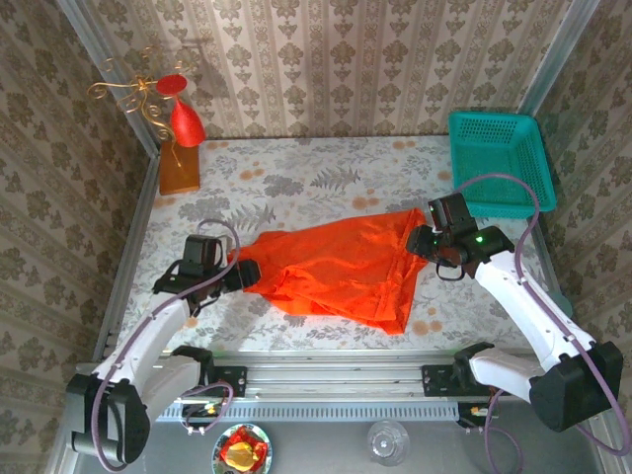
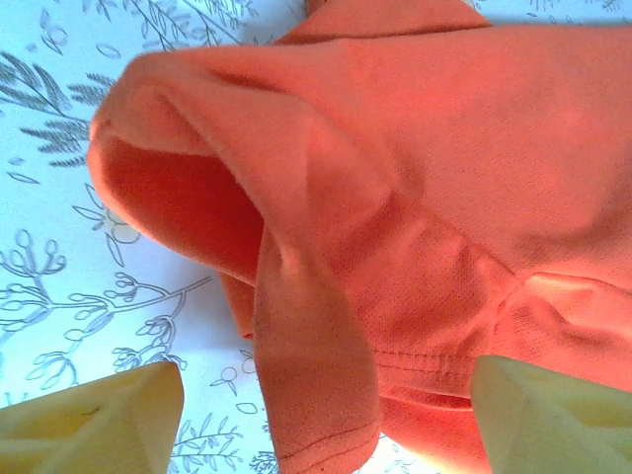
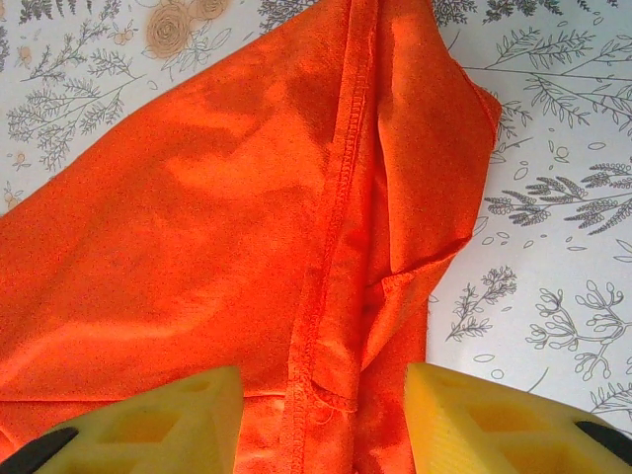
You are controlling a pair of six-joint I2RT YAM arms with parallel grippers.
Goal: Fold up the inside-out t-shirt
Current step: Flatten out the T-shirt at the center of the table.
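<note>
The inside-out t-shirt (image 1: pixel 341 272) is spread, wrinkled, on the floral worktop (image 1: pixel 296 178), roughly central between the two arms. The left tool (image 1: pixel 249 274) is set at the shirt's left end, jaws apart. In the left wrist view a rolled sleeve fold is seen between the yellow fingers (image 2: pixel 99 420), not pinched. The right tool (image 1: pixel 419 243) is placed at the shirt's far right corner, jaws also apart. In the right wrist view a stitched seam is seen running between its fingers (image 3: pixel 158 425), with no clamping on the cloth. A teal basket (image 1: pixel 499 163) is seen at the far right, apart from the shirt.
</note>
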